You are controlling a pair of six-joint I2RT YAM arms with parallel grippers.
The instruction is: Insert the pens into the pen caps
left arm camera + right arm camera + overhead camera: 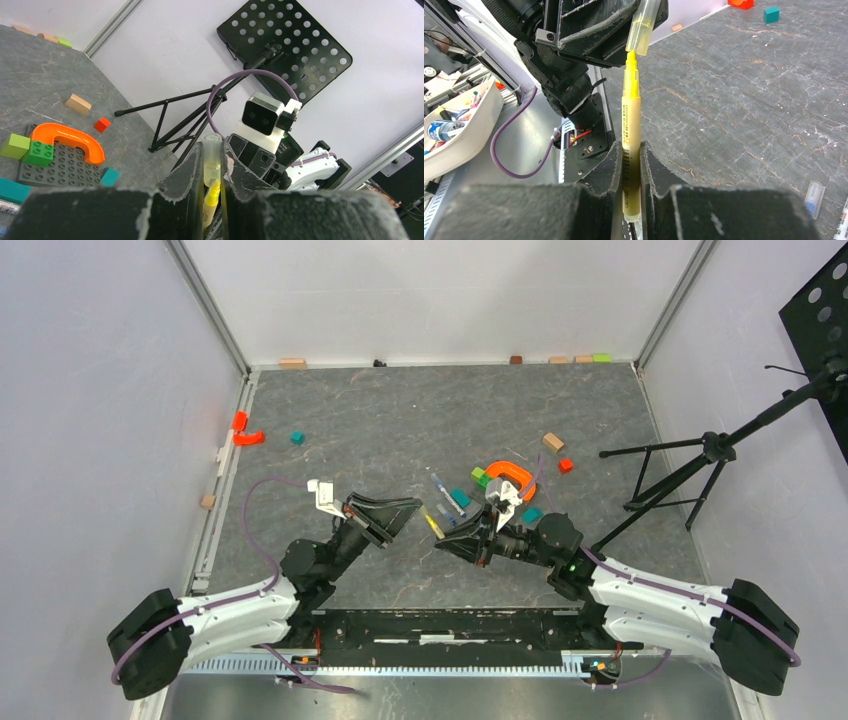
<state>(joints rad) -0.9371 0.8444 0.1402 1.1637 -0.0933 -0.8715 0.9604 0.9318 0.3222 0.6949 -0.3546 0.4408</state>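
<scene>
- Yellow pen (631, 130) is standing pinched between the jaws of the right gripper (630, 152), above the middle of the worktop.
- Its tip is meeting the mouth of the pale translucent cap (644, 27), and the barrel is not yet seated inside.
- The left gripper (213, 148) is pressing its jaws onto that cap and pointing the open end at the pen.
- The step in hand is looking like the first capping.
- The next move is calling for a straight push along the pen's axis, with tip and mouth truly in line, until the cap seats.
- Two pens are showing: the yellow one, and a white-barrelled pen (440, 486) lying near the worktop's middle.
- Two caps are showing: the held one, and what is probably the second cap (814, 192), a small clear tube lying close by.
</scene>
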